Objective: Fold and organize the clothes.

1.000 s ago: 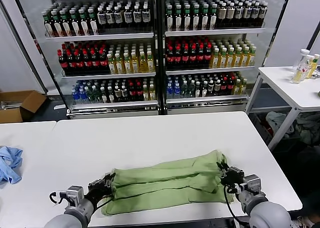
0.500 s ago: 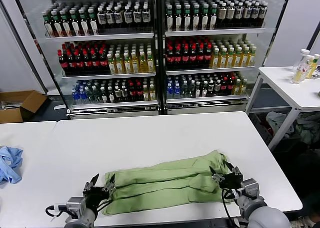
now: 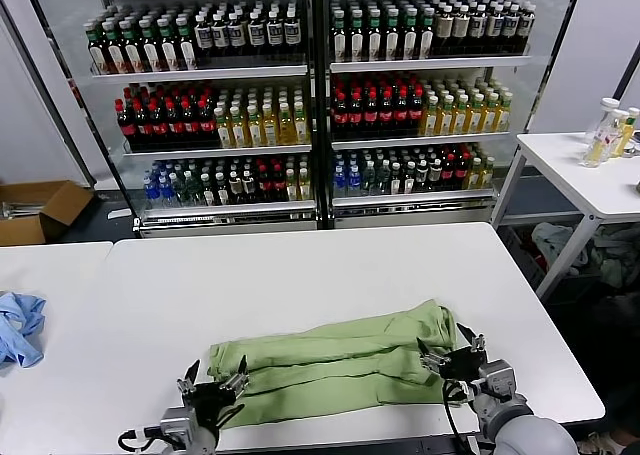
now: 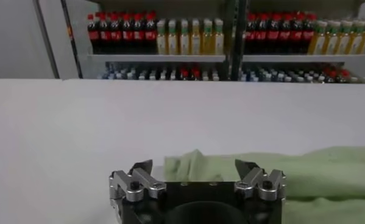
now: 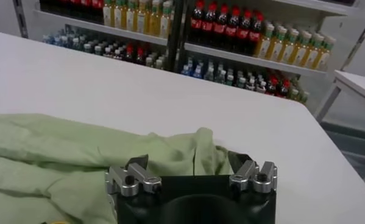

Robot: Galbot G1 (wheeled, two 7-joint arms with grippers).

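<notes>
Shirt (image 3: pixel 335 365) lies in a long folded band across the near surface (image 3: pixel 300 265); left gripper (image 3: pixel 212 387) and right gripper (image 3: pixel 447 356) sit at its ends, jaws released, empty; next, I'd guess, regrasp for a crosswise fold.

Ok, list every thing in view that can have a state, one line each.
T-shirt: folded into a long band, lying flat on the table, not held.
Left gripper: open, at the shirt's left end.
Right gripper: open, at the shirt's right end.
Blue cloth: crumpled, on the neighbouring table.
</notes>
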